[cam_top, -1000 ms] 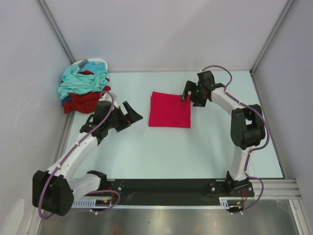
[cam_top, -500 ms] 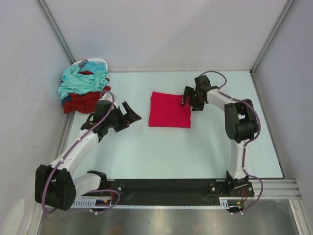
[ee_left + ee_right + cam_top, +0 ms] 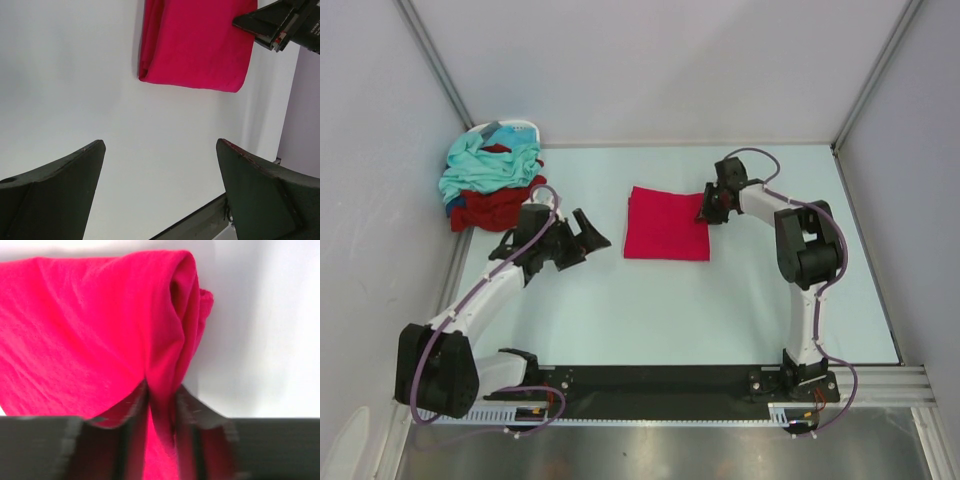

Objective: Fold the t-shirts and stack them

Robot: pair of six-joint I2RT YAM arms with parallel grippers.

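Note:
A crimson-pink t-shirt (image 3: 666, 224) lies folded into a square at the middle of the table. My right gripper (image 3: 706, 212) is at its right edge. In the right wrist view its fingers (image 3: 161, 392) pinch a raised fold of that pink cloth (image 3: 90, 325); they are blurred. My left gripper (image 3: 592, 232) hovers left of the square, open and holding nothing. Its wrist view shows the wide-apart fingers (image 3: 160, 145), the pink square (image 3: 197, 42) ahead and the right gripper (image 3: 280, 25) at the square's far corner. A light teal t-shirt (image 3: 485, 165) and a dark maroon one (image 3: 490, 207) lie crumpled at the back left.
The crumpled shirts spill out of a small white basket (image 3: 510, 127) in the back left corner. Grey walls and metal posts close in the pale table (image 3: 670, 310) on three sides. A black rail with the arm bases runs along the near edge.
My right gripper moved down onto the pink shirt's right edge and closed on a fold. The left arm shifted only slightly.

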